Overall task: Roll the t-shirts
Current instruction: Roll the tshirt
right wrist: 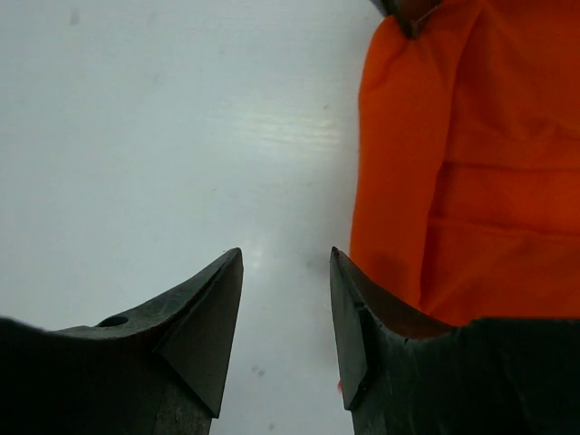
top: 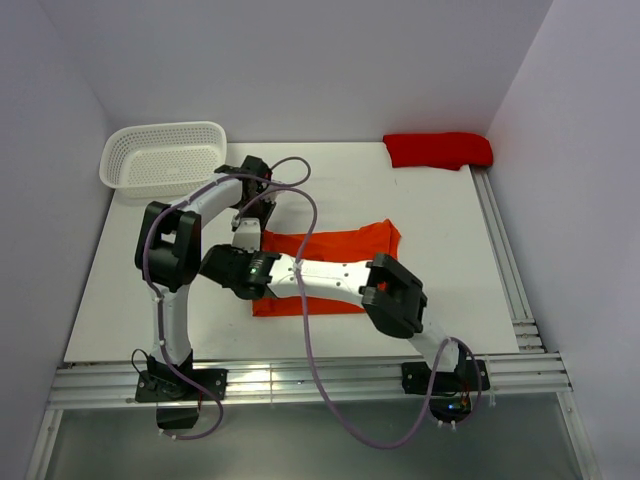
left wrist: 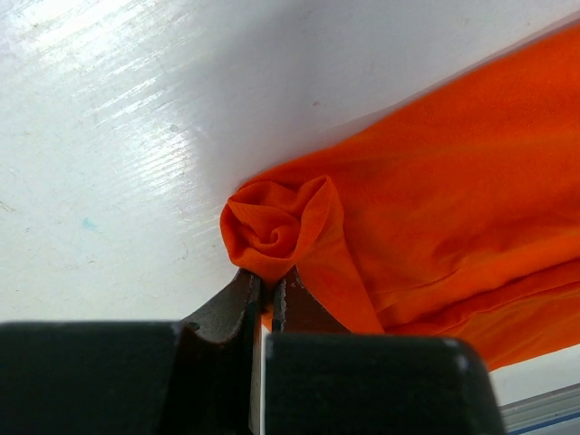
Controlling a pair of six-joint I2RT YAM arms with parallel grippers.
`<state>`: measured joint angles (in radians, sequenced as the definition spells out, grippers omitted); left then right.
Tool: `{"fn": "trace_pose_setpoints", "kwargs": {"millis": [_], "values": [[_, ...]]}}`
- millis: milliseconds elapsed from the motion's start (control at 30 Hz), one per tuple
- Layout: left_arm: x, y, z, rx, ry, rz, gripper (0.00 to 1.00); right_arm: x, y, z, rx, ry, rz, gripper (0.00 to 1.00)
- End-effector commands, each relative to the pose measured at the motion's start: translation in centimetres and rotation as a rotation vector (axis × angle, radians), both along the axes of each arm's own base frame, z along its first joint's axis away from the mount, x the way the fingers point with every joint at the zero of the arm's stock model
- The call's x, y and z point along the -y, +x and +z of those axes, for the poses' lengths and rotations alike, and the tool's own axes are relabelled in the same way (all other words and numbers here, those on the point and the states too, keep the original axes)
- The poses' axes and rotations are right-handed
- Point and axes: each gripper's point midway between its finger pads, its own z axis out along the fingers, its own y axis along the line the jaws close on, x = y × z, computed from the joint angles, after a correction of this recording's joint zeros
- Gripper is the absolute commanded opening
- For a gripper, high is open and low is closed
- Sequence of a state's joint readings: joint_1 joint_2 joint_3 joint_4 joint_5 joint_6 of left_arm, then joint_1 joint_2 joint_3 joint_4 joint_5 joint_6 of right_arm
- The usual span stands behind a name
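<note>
Near the middle of the table (top: 440,215), the orange t-shirt (top: 340,245) lies flattened and partly folded, its long side parallel to the near edge. Left gripper (left wrist: 269,283): clenched on the shirt's left-end corner, where the fabric is wound into a small tight spiral resting on the tabletop. Right gripper (right wrist: 285,263): released, jaws spread over bare table just beside the shirt's left margin; whether one finger touches the cloth cannot be told. White plastic basket (top: 165,158): far left corner. Red cloth bundle (top: 438,150): far right corner, well apart from the shirt.
</note>
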<state>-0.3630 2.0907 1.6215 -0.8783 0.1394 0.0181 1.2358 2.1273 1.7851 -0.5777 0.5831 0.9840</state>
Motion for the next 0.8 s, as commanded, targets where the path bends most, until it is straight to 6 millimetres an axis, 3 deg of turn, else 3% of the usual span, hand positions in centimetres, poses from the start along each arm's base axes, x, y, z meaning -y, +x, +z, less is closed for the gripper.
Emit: {"fn": "trace_pose_setpoints", "kwargs": {"millis": [0,233,767], "values": [[0.1,0.9,1.0,0.035,0.015,-0.015,0.00,1.6,2.7,-1.1,0.066,-0.124,-0.033,0.51],[0.4,0.8,1.2,0.034,0.023,-0.019,0.00,2.3,3.3,-4.5,0.018,-0.189,-0.046,0.51],[1.0,1.6,1.4,0.038,0.016,-0.009,0.19,4.5,-0.7,-8.3,-0.104,-0.312,-0.065,0.51]]}}
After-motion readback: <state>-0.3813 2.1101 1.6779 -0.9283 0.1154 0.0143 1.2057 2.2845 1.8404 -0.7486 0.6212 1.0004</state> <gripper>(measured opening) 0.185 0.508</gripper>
